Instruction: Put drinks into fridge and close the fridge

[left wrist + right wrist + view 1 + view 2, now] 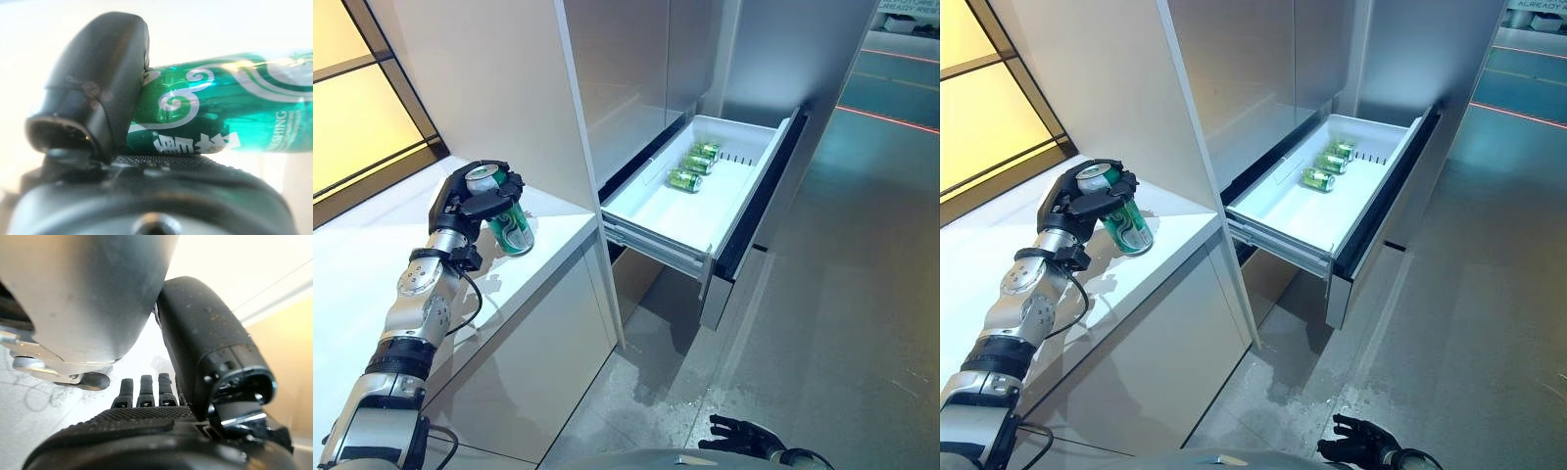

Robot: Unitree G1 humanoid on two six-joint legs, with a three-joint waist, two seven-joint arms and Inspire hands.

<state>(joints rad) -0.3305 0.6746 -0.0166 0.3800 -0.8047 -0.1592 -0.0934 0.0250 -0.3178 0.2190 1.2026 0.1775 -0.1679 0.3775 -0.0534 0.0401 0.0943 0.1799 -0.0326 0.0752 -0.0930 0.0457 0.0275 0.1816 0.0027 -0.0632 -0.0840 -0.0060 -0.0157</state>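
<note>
The white fridge drawer [677, 211] stands pulled out from the tall grey fridge [636, 78], and three green drink cans [695, 164] lie on their sides in it, in a row toward its back end, with the front part of the drawer floor bare. A fourth green can [509, 227] is out of the drawer, gripped in the left hand [475, 196], whose fingers and thumb curl round its upper end; the can hangs tilted above the white counter [548, 235], just left of the fridge's side panel. The left wrist view shows what the head views do not: the thumb [98, 83] pressed against the can's green wall with its pale swirl pattern [205, 107], and the can lying across the palm. The right hand [744, 434] shows low at the bottom edge of the head views, above the grey floor [842, 323]; its own wrist view shows its fingers [144, 391] held out straight, with nothing in them.
</note>
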